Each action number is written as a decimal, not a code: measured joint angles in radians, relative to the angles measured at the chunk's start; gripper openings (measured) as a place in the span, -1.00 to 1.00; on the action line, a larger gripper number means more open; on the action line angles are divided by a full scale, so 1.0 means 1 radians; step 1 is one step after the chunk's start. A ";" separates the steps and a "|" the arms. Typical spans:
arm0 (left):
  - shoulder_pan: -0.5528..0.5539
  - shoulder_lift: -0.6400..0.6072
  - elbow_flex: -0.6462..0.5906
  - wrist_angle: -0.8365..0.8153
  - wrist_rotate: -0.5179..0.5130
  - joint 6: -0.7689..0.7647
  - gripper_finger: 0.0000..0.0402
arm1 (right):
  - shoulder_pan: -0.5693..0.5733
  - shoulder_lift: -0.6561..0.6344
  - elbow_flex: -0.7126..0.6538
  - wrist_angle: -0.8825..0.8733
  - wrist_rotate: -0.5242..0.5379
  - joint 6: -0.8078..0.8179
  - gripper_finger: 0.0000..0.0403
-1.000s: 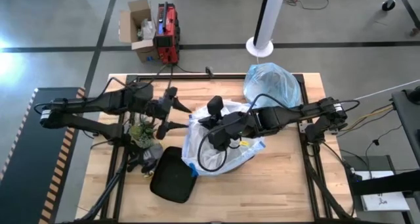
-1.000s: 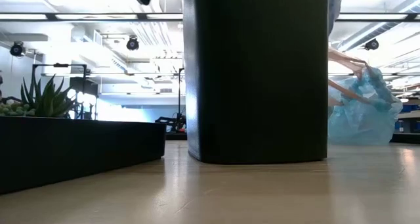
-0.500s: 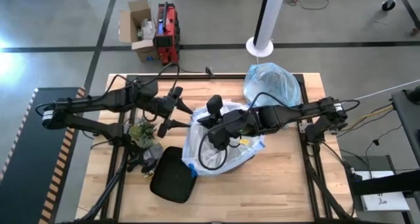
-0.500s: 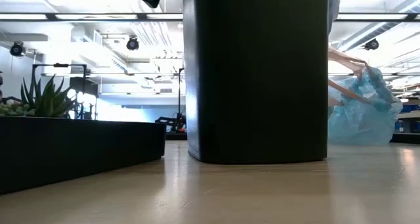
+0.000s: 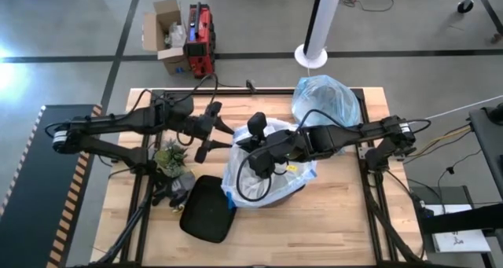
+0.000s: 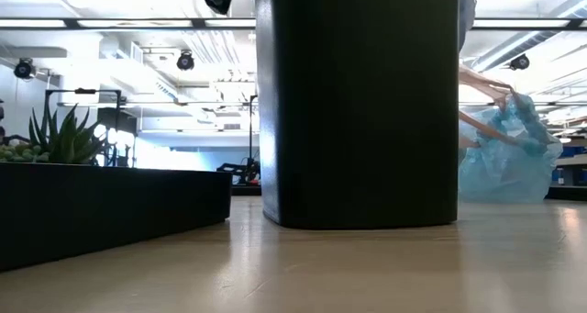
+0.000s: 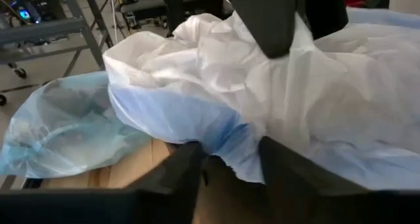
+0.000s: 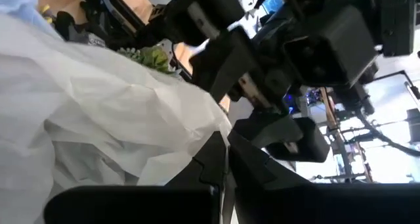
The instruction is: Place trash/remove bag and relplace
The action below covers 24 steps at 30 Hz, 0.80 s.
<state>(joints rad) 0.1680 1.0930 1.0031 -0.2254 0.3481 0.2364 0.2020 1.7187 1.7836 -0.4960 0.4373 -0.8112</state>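
A black bin (image 6: 358, 102) stands mid-table, draped with a white translucent plastic bag (image 5: 263, 174); light-blue plastic (image 7: 177, 115) shows below the white bag's edge. A filled light-blue bag (image 5: 326, 99) rests on the table's far right corner. My right gripper (image 5: 253, 146) is over the bin's far left rim, shut on the white bag. My left gripper (image 5: 212, 132) hovers open just left of the bin, its fingers (image 7: 180, 171) pointing at the bag's edge, touching nothing. No loose trash shows. My right gripper (image 8: 226, 148) pinches a raised fold of the white bag (image 8: 197, 129) between its two fingers, near the bin's far left rim. It comes slanting down from the table's right. The plastic bunches up to the fingers and hangs slack around the bin.
The black bin lid (image 5: 206, 209) lies on the table near-left of the bin. A small potted plant (image 5: 169, 158) sits under the left arm. The lid shows in the low view. Bare wood lies near and right of the bin.
My left gripper has moved toward the table's right, closing in on the bin and the white bag's left edge. My right gripper has held its place on the white bag.
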 joint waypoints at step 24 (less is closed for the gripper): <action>0.003 -0.051 -0.007 -0.006 -0.182 0.045 -1.00 | 0.052 -0.078 0.000 -0.270 0.140 0.419 -0.10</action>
<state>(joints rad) 0.1710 1.0424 0.9960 -0.2313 0.1657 0.2817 0.2542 1.6411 1.7836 -0.7661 0.5774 -0.3926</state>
